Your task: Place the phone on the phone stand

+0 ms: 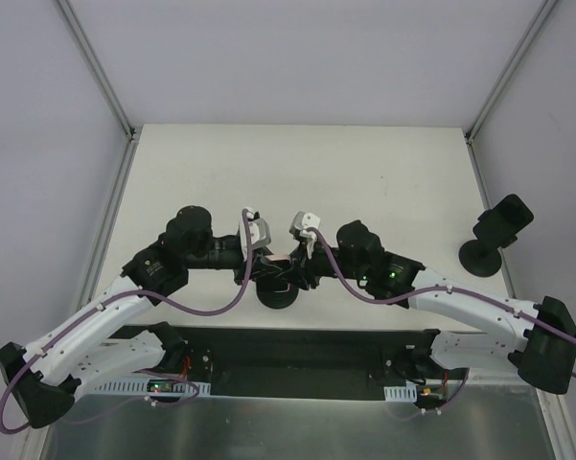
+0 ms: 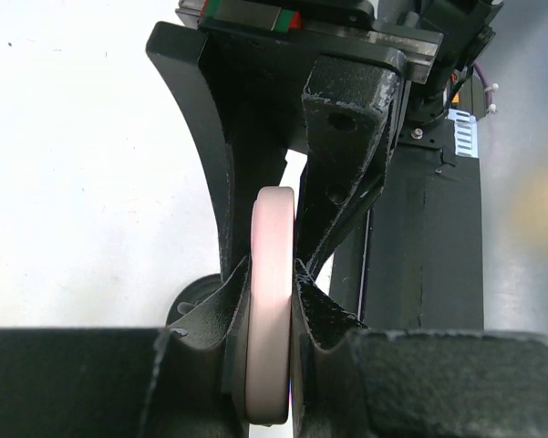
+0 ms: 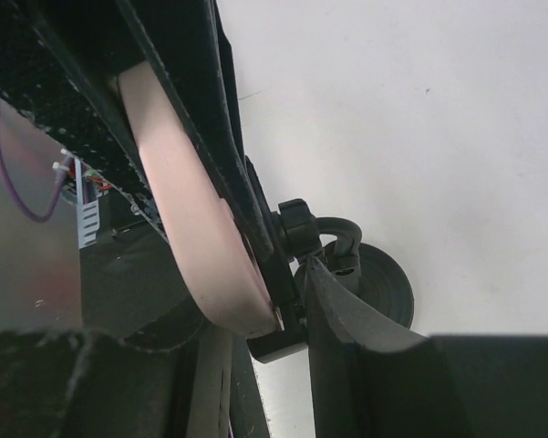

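Pinching the phone (image 2: 272,228) edge-on in the clamped left hand (image 2: 271,283), right by the stand (image 3: 383,283), off the tabletop (image 1: 297,172). Bracketing its far end with the right hand (image 3: 251,310), jaws part-spread; gripping or not, can't tell. Probably steadying it for a square drop.

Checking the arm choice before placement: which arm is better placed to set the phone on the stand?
Left, probably. The left gripper is shut on the pink phone, over the stand. The right gripper straddles the same phone, but its grip is unclear.
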Motion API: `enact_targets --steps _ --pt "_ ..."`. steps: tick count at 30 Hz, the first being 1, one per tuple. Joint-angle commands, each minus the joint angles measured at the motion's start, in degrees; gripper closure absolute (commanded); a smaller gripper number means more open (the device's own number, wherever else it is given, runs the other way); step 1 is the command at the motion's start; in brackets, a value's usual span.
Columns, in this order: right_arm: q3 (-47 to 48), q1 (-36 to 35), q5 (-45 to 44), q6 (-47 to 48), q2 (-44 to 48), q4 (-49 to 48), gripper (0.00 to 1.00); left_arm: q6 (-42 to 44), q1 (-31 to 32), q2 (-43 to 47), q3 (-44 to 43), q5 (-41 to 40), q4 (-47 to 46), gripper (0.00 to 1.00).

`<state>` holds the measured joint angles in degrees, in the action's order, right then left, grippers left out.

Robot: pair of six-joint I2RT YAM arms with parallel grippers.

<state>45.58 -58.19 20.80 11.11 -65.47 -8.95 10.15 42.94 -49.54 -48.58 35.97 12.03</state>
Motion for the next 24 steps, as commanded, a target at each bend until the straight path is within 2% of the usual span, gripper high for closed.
enact_targets --steps 1,5,6,10,12,14,15,18,22,24 --pt "0.2 -2.6 -18.2 -7.3 1.5 -1.3 1.0 1.3 0.8 1.8 2.4 -2.7 -9.0 1.0" --pt "0.9 -2.6 -16.0 -1.5 1.9 1.0 1.0 2.1 0.8 5.1 5.9 -0.2 -10.2 1.0" --pt "1.6 -2.2 -8.9 0.2 1.9 2.1 1.0 2.5 0.9 5.2 6.2 0.1 -10.2 1.0" --pt "8.1 1.8 2.8 6.5 -0.2 15.1 1.0 1.0 0.7 3.6 5.2 -1.0 -10.0 1.0" --pt "10.0 2.2 4.0 8.1 -0.4 18.8 1.0 -0.1 0.1 2.4 4.0 -1.8 -9.5 0.82" --pt "8.9 2.4 3.4 8.1 0.4 19.1 1.0 -2.1 -0.4 2.0 2.7 -5.9 -9.4 0.61" --pt "8.0 2.5 2.9 7.6 0.6 18.6 1.0 -2.5 -0.8 1.8 2.4 -6.4 -9.3 0.46" --pt "7.9 2.8 0.5 5.9 0.9 18.4 1.0 -4.5 -3.5 3.2 3.0 -7.9 -9.9 0.33" --pt "6.5 2.8 -3.0 4.9 2.2 18.2 1.0 -5.4 -4.3 5.2 3.3 -9.2 -10.9 0.28" --pt "7.8 2.8 -5.3 3.5 2.2 19.2 0.87 -5.8 -4.6 6.9 4.3 -11.9 -11.4 0.27"
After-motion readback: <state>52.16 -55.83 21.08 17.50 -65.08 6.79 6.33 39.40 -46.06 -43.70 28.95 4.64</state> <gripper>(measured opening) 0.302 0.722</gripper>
